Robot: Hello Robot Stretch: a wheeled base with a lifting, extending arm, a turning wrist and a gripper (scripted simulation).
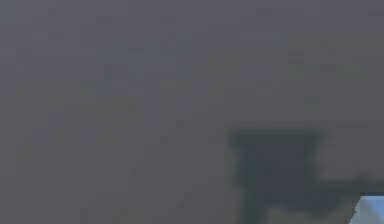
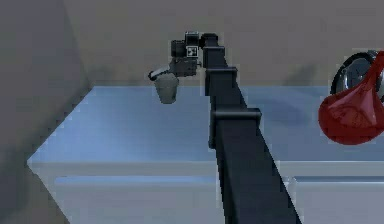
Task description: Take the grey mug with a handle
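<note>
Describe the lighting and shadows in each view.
Forward view: a dim, flat grey surface, a darker shadow at the lower right. Arm side view: brighter; pale blue tabletop unevenly lit, the arm near black against it, the grey mug paler than the wall behind, soft highlights on the red thing.

Light is dim and flat on the plain grey wall (image 1: 120,90), with one darker, soft-edged shadow low at the forward view's right. The pale blue-white countertop (image 2: 120,125) is unevenly, softly lit. The glossy red rounded object (image 2: 352,115) shows faint highlights.
</note>
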